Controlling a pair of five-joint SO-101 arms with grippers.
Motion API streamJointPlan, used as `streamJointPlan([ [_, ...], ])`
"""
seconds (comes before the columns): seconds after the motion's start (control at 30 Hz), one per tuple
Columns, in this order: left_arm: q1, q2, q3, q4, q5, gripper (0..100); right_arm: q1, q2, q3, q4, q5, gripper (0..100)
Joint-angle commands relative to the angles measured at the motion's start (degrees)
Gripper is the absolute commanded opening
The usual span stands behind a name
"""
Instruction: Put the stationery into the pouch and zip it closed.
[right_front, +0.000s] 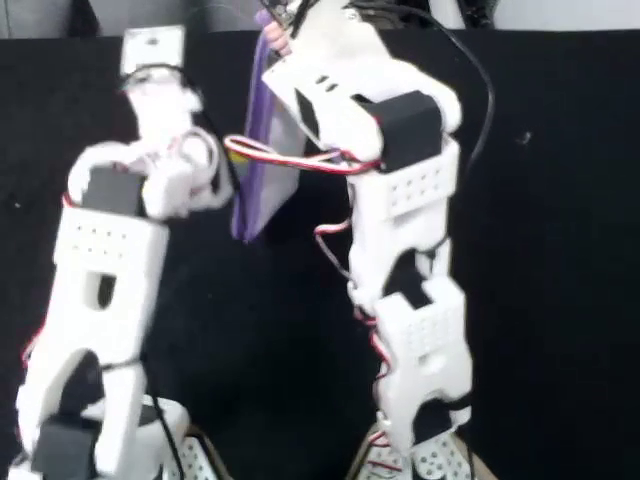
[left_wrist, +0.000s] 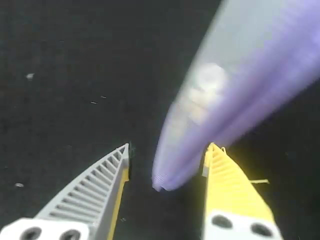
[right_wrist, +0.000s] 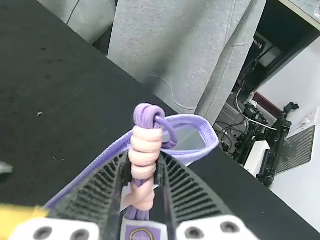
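A purple pouch (right_front: 262, 180) hangs upright above the black table, held from its top end. My right gripper (right_wrist: 143, 160) is shut on the pouch's pink and purple cord pull (right_wrist: 145, 137). The pouch's purple rim (right_wrist: 197, 134) loops out just beyond the fingers. In the high view that gripper (right_front: 277, 38) sits at the back, at the top of the pouch. My left gripper (left_wrist: 169, 146) is open. The pouch's lower corner (left_wrist: 235, 90) hangs between its grey finger (left_wrist: 107, 175) and its yellow finger (left_wrist: 227, 180). No loose stationery is visible.
Black cloth covers the table (right_front: 560, 250), with bare room to the right of the arms. The two arms stand close together in the middle. Beyond the table's far edge (right_wrist: 90, 42) are stands and cables (right_wrist: 270, 150).
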Motion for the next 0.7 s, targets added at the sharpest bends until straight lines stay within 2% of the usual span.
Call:
streamJointPlan([
  [0.0, 2.77, -9.32, 6.11, -5.1, 0.44, 24, -0.79, -1.1, -2.77, 0.18, 0.44, 1.1],
  [0.27, 2.77, -24.62, 34.24, -35.96, 0.09, 24, -0.62, -1.1, -2.86, 1.05, 0.53, 1.1],
  [0.4, 3.21, -29.54, 44.18, -49.49, 0.44, 24, -0.62, -1.1, -2.86, 1.05, 0.53, 1.1],
  [0.47, 3.21, -30.68, 45.32, -51.96, 0.53, 25, -0.62, -1.1, -2.86, 1.23, 0.53, 1.1],
  [0.67, 3.21, -28.84, 43.47, -52.66, 0.62, 30, -0.62, -1.1, -2.86, 1.23, 0.53, 1.1],
])
